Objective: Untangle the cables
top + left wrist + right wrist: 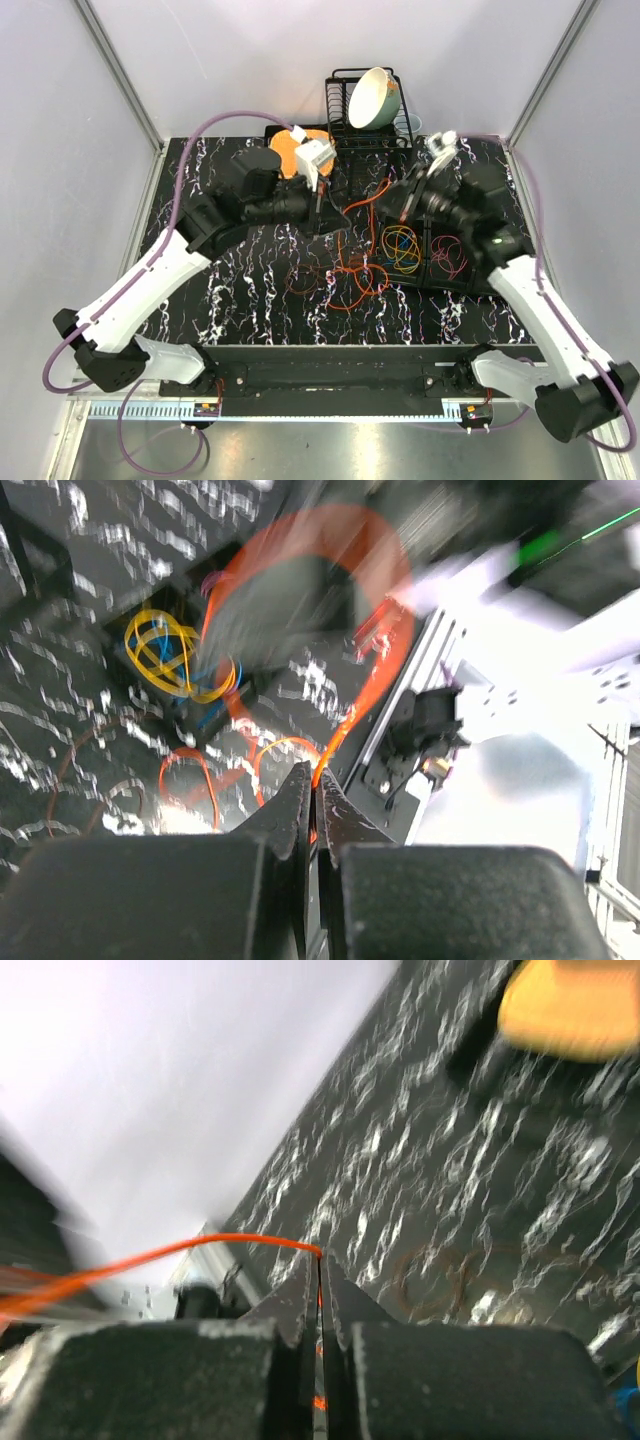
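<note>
A black wire dish rack (340,110) is standing at the far edge of the black marbled table (240,290), with a pale bowl (372,97) leaning on its side in it. A flat orange plate (288,150) is lying just to its left, and both are sitting beyond the arms, apart from the wires. The two arms are reaching in over the middle of the table with their purple hoses (190,160) arching along the sides, and their wrists are covering the far end of the tangle in the top view. The yellow and red-pink cables (372,262) are lying in separate compartments of a black tray right of the table's centre, and the orange and brown ones are lying loose near the middle, just nearer than the grippers. Yellow loops (400,245) with a little blue are bunching beside red-pink loops (448,256), thin brown rings (305,282) are spreading to the left, and an orange cable (378,685) is curling through the middle and rising toward both grippers. The left gripper (312,778) is pinching this orange cable with its jaws closed on it. The right gripper (320,1262) is likewise clamping the orange strand, which is stretching away leftward in its wrist view.
</note>
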